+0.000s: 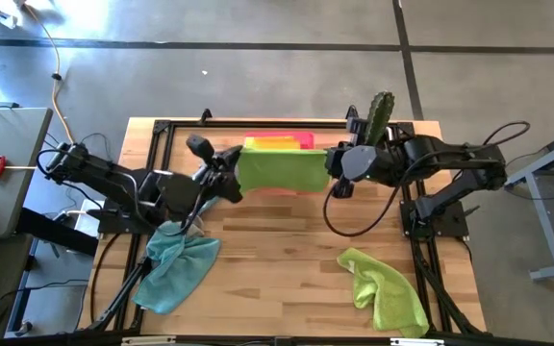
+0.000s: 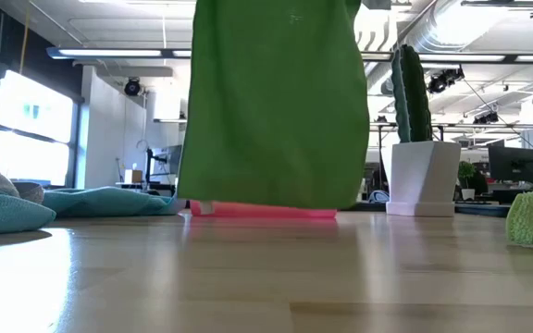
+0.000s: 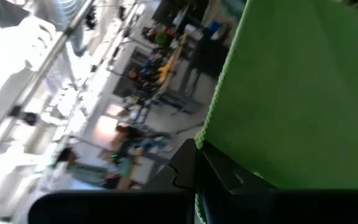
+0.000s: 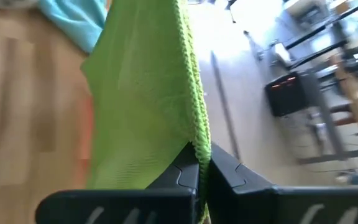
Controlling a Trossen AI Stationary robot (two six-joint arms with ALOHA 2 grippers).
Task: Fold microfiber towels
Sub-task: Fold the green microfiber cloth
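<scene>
We see a teal towel (image 1: 176,269) crumpled lower left on the desk (image 1: 277,250). At centre, left hand (image 1: 227,178) and right hand (image 1: 335,165) are each clamped on a top corner of a green towel (image 1: 279,171), stretched between them, hanging above the pink tray (image 2: 262,212). Another green towel (image 1: 385,291) lies lower right; a cactus pot (image 2: 422,176) stands at the right.

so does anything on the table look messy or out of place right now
Three towels lie crumpled and unfolded: a teal towel near the left front edge, another teal one behind it and a lime towel at the right front. The green towel both hands hold hangs straight over the pink tray. Nothing looks spilled or damaged.
</scene>
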